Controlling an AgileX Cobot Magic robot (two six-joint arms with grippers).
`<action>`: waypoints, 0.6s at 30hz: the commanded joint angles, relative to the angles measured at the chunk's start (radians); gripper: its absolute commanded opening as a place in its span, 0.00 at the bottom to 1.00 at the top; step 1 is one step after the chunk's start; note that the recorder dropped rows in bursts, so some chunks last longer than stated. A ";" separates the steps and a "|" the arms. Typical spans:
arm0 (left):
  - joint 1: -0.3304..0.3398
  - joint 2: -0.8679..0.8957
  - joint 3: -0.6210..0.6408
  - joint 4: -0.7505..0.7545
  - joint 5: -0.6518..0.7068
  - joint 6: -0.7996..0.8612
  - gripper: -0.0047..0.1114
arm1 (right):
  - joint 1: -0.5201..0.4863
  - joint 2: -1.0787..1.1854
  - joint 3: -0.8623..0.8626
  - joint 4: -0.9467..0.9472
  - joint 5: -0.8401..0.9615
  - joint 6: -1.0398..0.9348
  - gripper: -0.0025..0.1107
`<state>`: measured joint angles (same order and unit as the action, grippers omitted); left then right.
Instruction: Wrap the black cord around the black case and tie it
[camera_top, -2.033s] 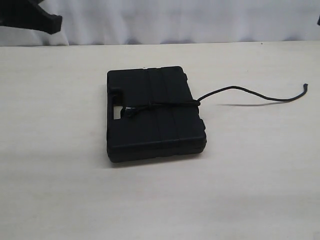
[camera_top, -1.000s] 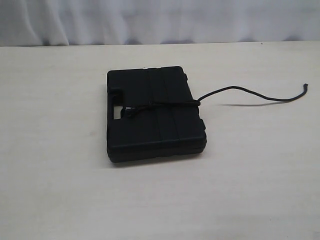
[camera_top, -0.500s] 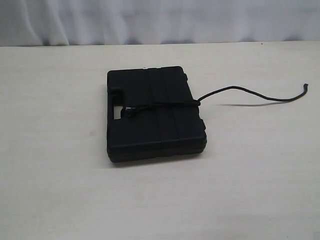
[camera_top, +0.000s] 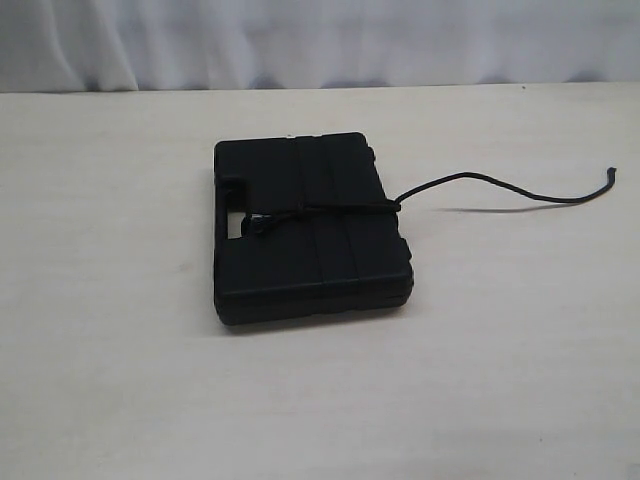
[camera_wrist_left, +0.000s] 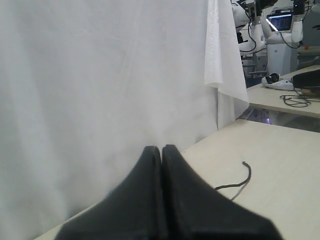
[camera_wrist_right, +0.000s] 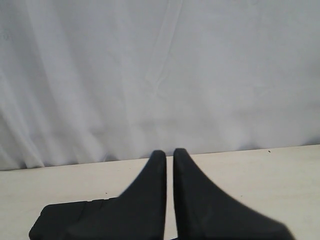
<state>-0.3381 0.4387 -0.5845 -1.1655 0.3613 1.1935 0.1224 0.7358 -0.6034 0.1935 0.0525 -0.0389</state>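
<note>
In the middle of the tabletop (camera_top: 120, 380) the black case (camera_top: 310, 260) lies with the black cord (camera_top: 465, 175) knotted across it, so the left hand (camera_wrist_left: 161, 148) and right hand (camera_wrist_right: 169, 151), both closed and empty, should, I think, avoid its loose tail.

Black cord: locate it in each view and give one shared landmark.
Exterior view: the cord crosses the case top and trails right over the table.
Left wrist view: the cord shows only its free end, on the table beside the shut left gripper.
Right wrist view: not visible; just a corner of the case behind the right gripper.
Shared landmark: the white curtain behind the table.
</note>
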 joint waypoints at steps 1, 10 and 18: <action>0.001 -0.046 0.003 0.277 0.002 -0.258 0.04 | -0.004 -0.005 0.006 0.004 0.001 0.003 0.06; 0.005 -0.133 0.003 1.262 -0.007 -1.386 0.04 | -0.004 -0.005 0.006 0.004 0.001 0.003 0.06; 0.183 -0.296 0.199 1.258 -0.235 -1.379 0.04 | -0.004 -0.005 0.006 0.004 0.001 0.003 0.06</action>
<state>-0.2212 0.2046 -0.4588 0.0810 0.2247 -0.1705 0.1224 0.7358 -0.6034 0.1935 0.0525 -0.0389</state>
